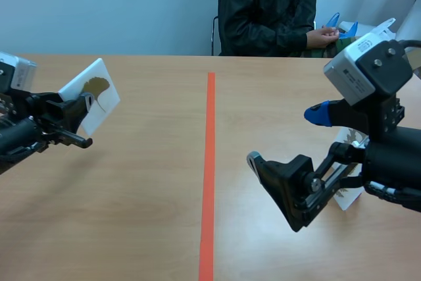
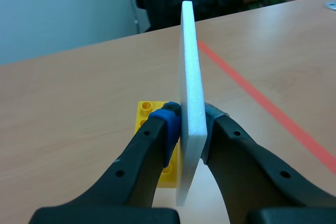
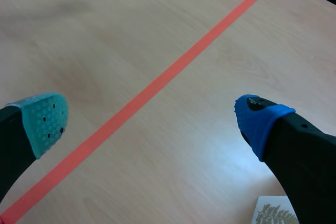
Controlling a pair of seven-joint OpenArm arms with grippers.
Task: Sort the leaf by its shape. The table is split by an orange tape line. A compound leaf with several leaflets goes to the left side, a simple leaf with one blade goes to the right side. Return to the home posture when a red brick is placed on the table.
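Leaf card (image 2: 190, 66) in the left gripper (image 2: 191, 123), left of the orange tape line (image 1: 209, 162)
Its fingers (image 2: 157, 142) press both faces of the white card, which bears a brownish leaf (image 1: 99, 87); a yellow brick (image 2: 148, 113) lies beneath. The right gripper (image 3: 152, 121), right of the line, has its fingers spread wide, holding nothing, near a second card (image 3: 274, 212) showing a fern-like leaf

There are two white leaf cards (image 1: 92, 100) (image 1: 348, 199), one yellow toy brick (image 2: 149, 121), one seated person (image 1: 266, 8), all at one table (image 1: 145, 195).
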